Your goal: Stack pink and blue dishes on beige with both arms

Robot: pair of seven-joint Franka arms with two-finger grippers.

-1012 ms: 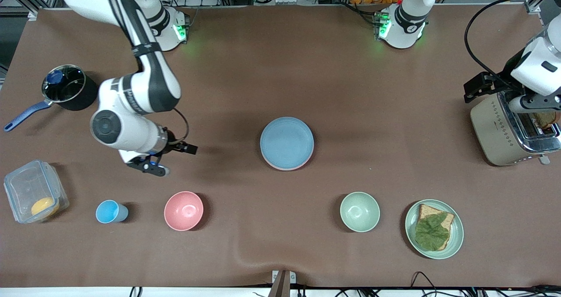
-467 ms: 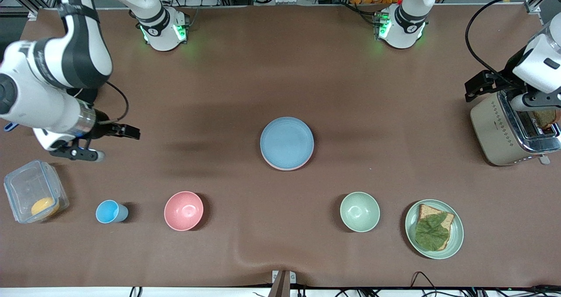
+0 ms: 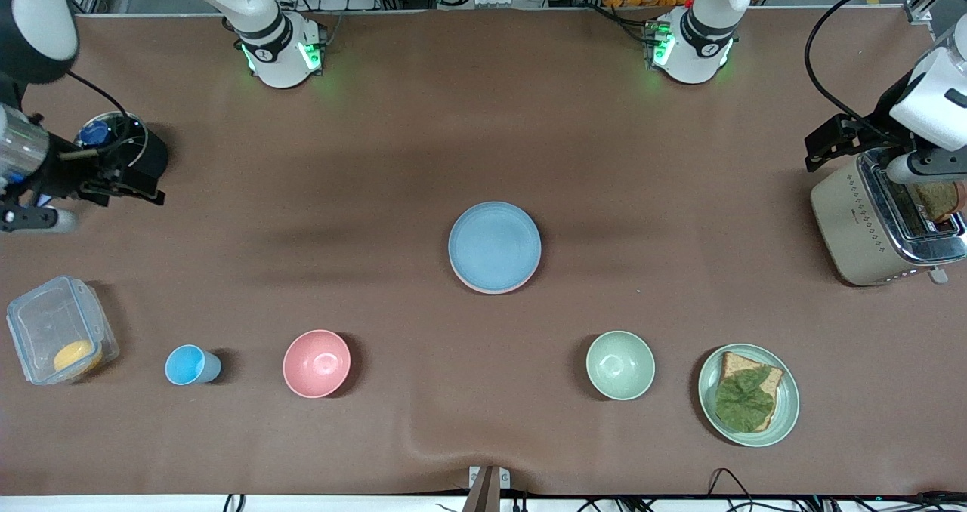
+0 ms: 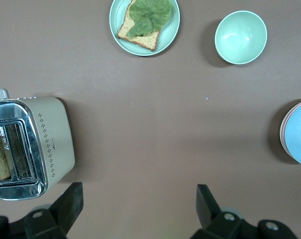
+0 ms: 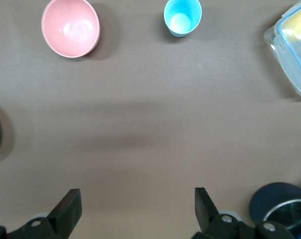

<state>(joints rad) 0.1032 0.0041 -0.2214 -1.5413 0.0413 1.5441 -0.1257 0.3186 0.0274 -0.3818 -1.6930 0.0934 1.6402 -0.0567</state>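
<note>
From the front, the blue plate (image 3: pixel 495 244) tops a stack mid-table, a pink rim (image 3: pixel 483 290) peeping beneath. The left wrist view shows the left gripper (image 4: pixel 135 209) spread wide, empty, beside the toaster (image 4: pixel 28 147). The right wrist view shows the right gripper (image 5: pixel 135 206) likewise spread, beside the pot (image 5: pixel 282 204).

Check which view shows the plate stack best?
Front view: the whole blue plate shows, with a pink rim peeking from under it. The left wrist view catches only the stack's edge; the right wrist view shows a sliver.
</note>
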